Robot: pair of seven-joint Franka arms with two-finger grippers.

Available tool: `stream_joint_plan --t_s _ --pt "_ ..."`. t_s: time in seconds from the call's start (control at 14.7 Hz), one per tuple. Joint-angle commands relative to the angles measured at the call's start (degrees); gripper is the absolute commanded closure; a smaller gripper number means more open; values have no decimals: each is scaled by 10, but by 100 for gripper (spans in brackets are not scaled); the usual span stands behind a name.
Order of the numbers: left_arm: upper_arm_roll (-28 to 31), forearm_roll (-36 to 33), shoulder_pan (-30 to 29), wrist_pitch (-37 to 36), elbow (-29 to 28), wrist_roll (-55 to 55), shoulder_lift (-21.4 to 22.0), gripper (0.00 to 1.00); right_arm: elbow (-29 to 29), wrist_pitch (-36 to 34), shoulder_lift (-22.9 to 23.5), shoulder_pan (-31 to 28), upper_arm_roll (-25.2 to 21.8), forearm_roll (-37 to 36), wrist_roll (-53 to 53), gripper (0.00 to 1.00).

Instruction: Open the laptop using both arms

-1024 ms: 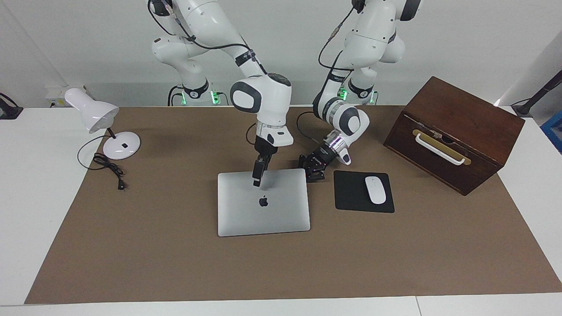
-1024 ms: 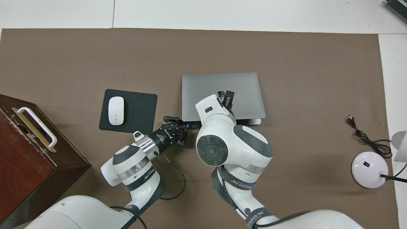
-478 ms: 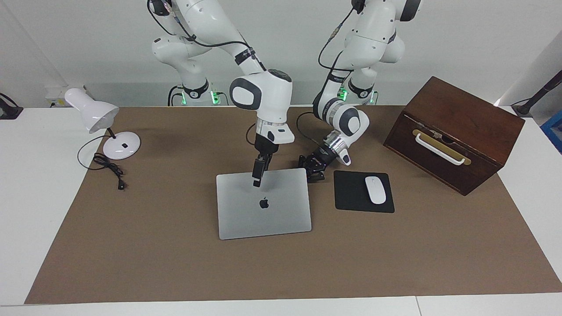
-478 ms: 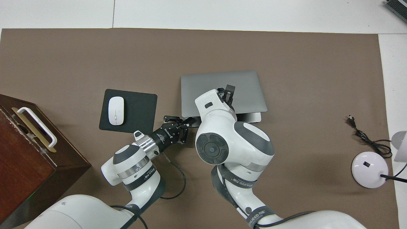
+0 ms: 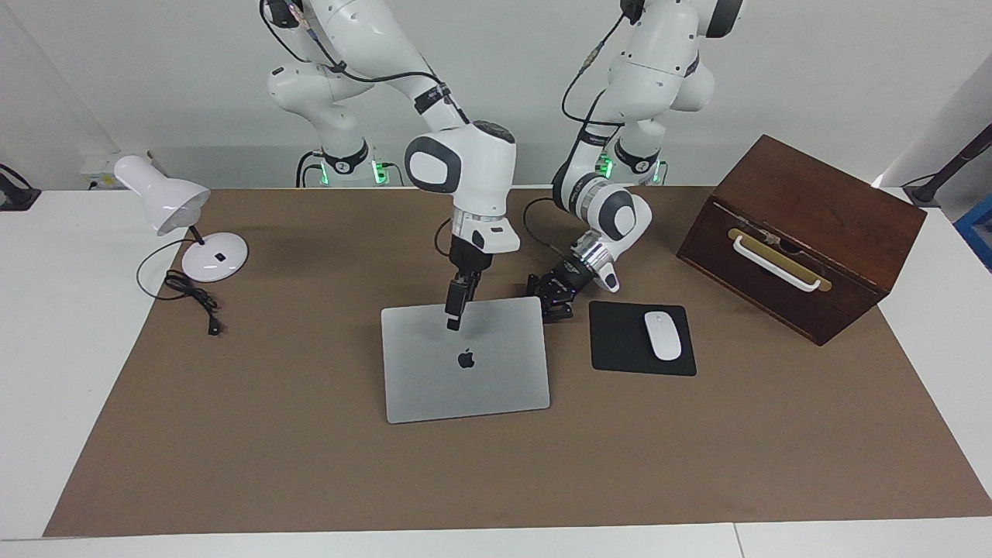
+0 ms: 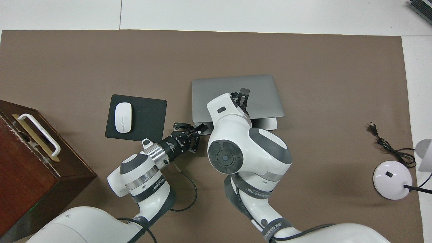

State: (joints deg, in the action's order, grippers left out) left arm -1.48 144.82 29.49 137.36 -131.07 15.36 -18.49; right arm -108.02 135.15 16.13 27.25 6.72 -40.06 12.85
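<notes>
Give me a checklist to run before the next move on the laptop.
1. Lid of the laptop raised off its base at the edge nearer the robots: ok, a wide gap.
2. Right hand at the lid near that edge: ok; its grip, cannot tell.
3. Left hand shut at the laptop's corner beside the mouse pad: ok; pressing the base, cannot tell.
4. Mouse pad and mouse apart from the laptop: ok.
5. Wooden box and lamp well apart from it: ok.
</notes>
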Motion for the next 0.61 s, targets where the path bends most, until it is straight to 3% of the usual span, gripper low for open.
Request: stream_joint_plan --t_s 0.0,0.55 --pt "-1 28 1 9 12 -31 -52 100 19 5 10 -10 1 -36 -8 0" --pt "0 27 1 9 11 -31 -52 100 33 3 10 -10 0 -51 -8 0"
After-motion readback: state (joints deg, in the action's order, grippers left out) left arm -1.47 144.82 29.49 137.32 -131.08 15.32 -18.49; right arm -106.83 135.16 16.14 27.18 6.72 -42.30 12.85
